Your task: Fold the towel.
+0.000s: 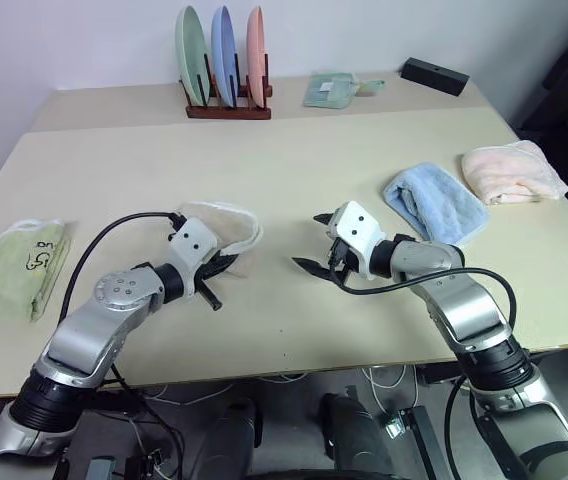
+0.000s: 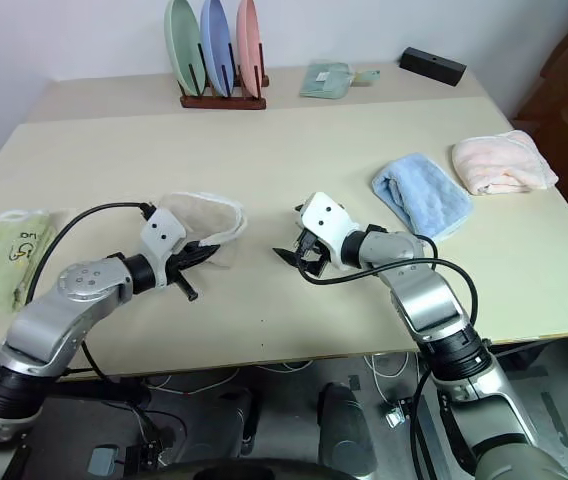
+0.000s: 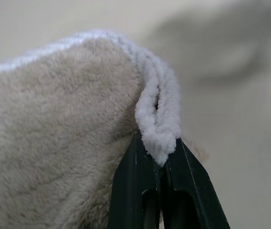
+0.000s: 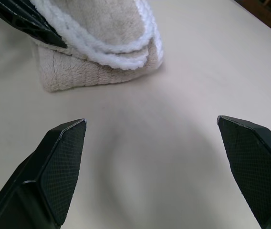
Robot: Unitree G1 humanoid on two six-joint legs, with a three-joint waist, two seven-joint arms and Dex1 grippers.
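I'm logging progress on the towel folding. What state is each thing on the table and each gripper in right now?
Beige towel: partly folded, white edge pinched and lifted.
Left gripper: shut on the towel's edge.
Right gripper: open, empty, facing the towel.
Blue towel: folded, flat on the table.
Pink towel: folded, beside the blue one.
Green towel: folded, at the table's left edge.
Plates: three, upright in the rack.
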